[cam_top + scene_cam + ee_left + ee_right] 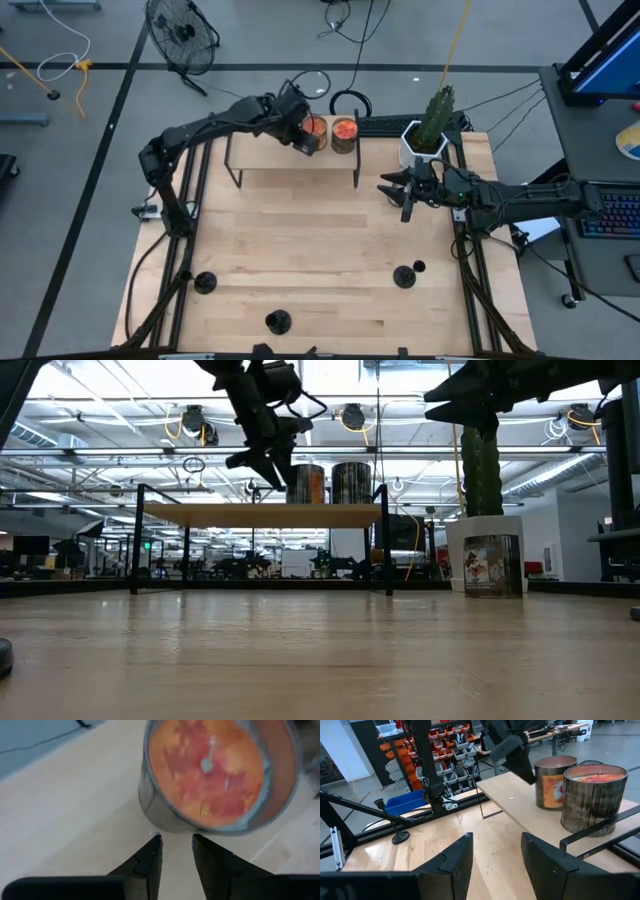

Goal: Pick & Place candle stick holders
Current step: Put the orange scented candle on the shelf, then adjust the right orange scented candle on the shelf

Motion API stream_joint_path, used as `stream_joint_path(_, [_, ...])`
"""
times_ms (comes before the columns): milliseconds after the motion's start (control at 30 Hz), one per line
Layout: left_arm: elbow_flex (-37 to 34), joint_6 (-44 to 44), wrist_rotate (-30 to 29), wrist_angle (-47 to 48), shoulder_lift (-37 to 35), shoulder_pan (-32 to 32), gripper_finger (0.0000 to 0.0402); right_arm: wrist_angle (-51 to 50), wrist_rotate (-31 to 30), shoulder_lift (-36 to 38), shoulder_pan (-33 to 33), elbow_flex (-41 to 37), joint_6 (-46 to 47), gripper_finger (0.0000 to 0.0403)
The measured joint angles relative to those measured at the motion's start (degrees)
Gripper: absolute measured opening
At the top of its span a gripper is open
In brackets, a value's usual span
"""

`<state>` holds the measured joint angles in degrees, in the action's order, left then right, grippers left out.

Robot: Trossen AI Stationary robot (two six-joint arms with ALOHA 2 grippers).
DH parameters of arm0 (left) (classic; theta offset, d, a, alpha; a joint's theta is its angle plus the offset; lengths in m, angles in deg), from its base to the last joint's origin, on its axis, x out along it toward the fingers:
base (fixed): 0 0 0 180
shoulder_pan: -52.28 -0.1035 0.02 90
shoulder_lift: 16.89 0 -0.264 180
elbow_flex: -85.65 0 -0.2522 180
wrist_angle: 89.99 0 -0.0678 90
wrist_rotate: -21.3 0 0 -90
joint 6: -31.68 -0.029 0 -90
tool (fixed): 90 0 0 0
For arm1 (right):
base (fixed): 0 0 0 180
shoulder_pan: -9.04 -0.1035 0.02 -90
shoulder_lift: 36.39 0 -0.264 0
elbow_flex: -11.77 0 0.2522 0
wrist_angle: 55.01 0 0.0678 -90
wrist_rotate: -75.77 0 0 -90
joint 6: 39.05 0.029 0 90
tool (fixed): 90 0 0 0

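Three matte-black candle stick holders stand on their round bases along the table's near side: one at the left (pixel 204 282), one at the near edge (pixel 277 321), one at the right (pixel 405 276). The left one also shows in the right wrist view (pixel 399 837). My left gripper (pixel 303 135) hovers over the raised wooden shelf (pixel 290 178) at the far side. Its fingers (pixel 175 842) are a narrow gap apart, just short of an orange candle tin (pixel 215 775), touching nothing. My right gripper (pixel 402 192) is open and empty above the table's far right, beside the cactus pot.
Two candle tins (pixel 313 130) (pixel 344 133) stand on the shelf, which rests on thin black legs (pixel 137 540). A cactus in a white pot (pixel 425 140) stands at the far right. Black frame rails (pixel 185 200) run along both table sides. Bare wood (pixel 300 250) lies mid-table.
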<state>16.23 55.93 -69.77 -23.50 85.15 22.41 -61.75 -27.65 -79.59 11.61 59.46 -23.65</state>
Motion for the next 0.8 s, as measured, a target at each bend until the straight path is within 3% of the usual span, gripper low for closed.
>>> stream_joint_path(300, [-0.01, 0.75, 2.78, 3.88, -0.25, -0.60, 0.0115, 0.01, -0.01, 0.00, 0.01, 0.00, 0.00, 0.0160])
stream_joint_path(500, [-0.02, 2.84, 2.98, 9.59, -3.70, 2.99, 0.0115, 0.00, -0.20, 0.00, -0.01, 0.00, -1.32, 0.0160])
stream_joint_path(800, [0.03, 3.35, 7.55, -13.17, -5.04, 11.69, 0.0115, 0.04, -3.26, 0.00, 0.15, -0.02, -3.02, 0.0156])
